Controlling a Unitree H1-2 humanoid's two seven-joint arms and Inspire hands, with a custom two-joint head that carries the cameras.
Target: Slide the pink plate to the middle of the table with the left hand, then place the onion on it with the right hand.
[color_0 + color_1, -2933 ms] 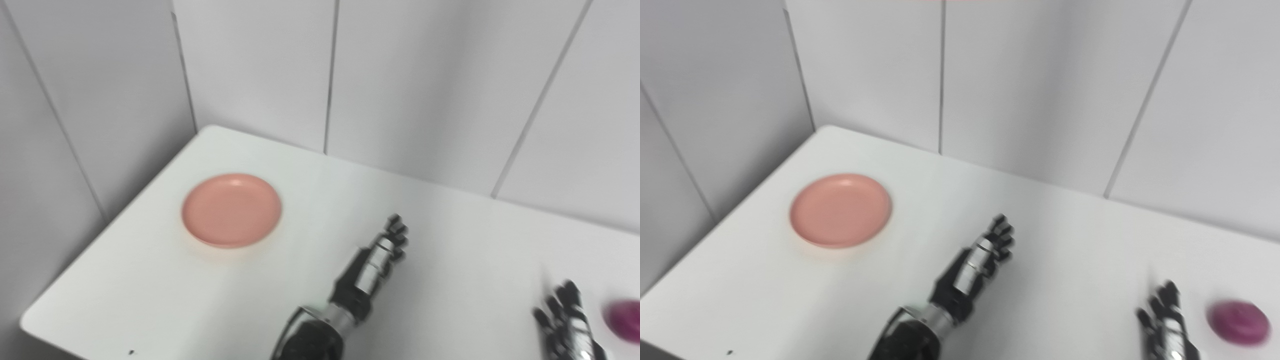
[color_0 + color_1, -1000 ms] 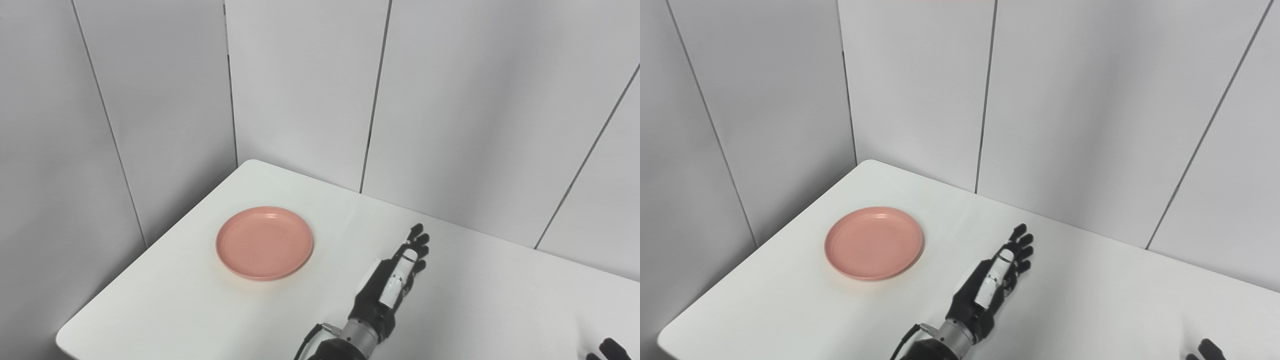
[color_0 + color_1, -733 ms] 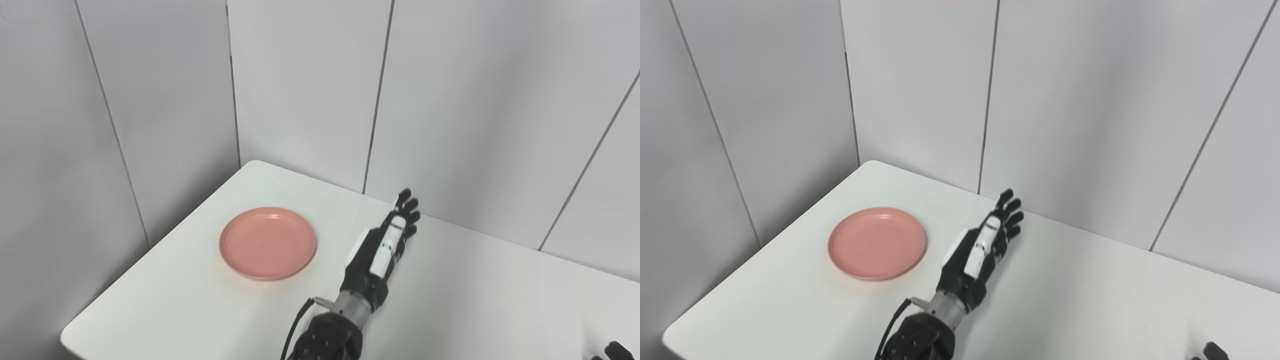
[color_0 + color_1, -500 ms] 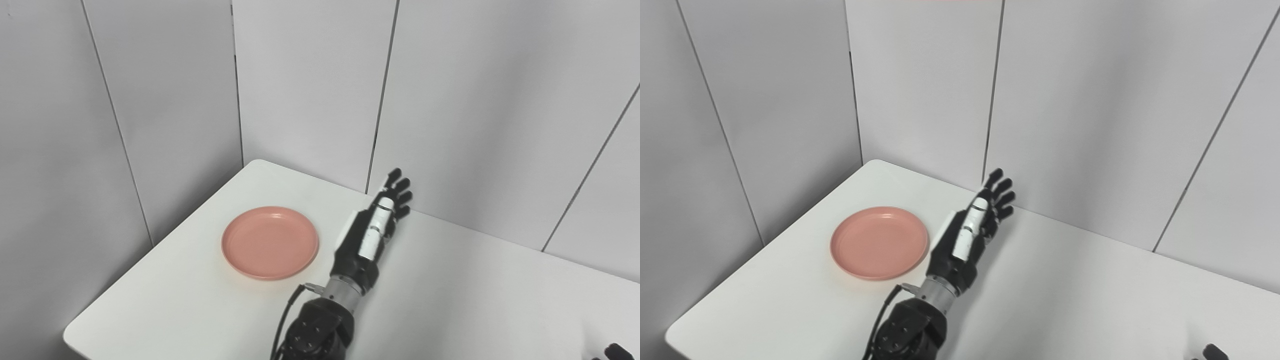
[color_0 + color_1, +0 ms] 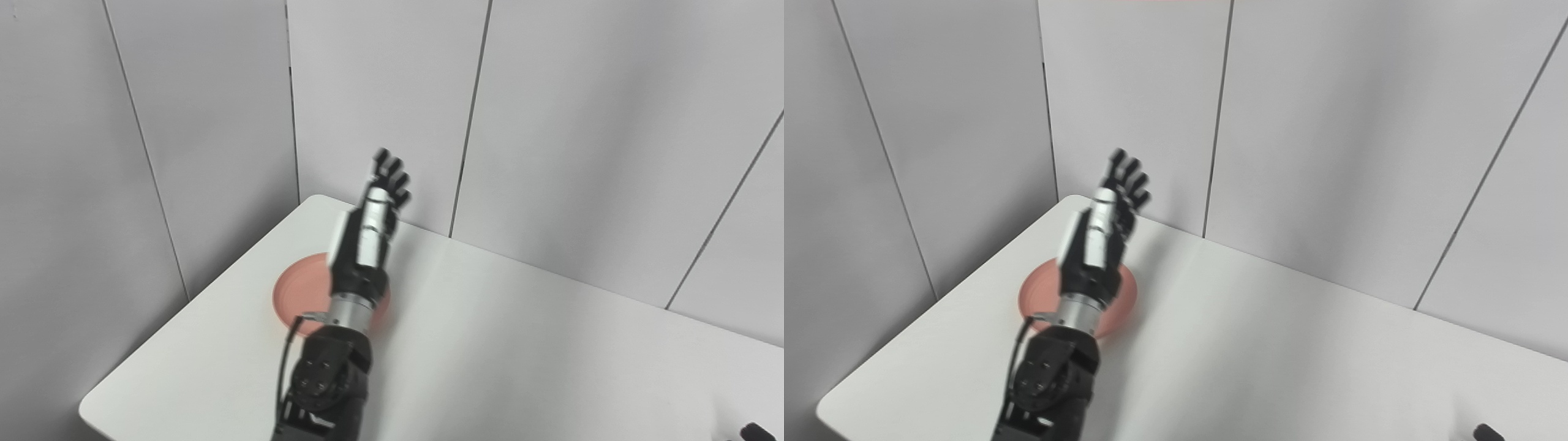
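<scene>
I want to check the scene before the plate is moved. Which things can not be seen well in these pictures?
- Pink plate: both views, mostly hidden by the left hand and its arm.
- Right hand: cut off by the bottom edge; state unclear.
- Onion: outside both views.
- Left fingers: slightly blurred.

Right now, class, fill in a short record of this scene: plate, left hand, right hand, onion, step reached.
plate: pink plate on the white table, near its far left corner, partly hidden by the arm
left hand: left hand raised over the plate, fingers apart, holding nothing
right hand: only a dark tip at the bottom right edge; state unclear
onion: not in view
step reached: plate not yet slid to the middle
</scene>
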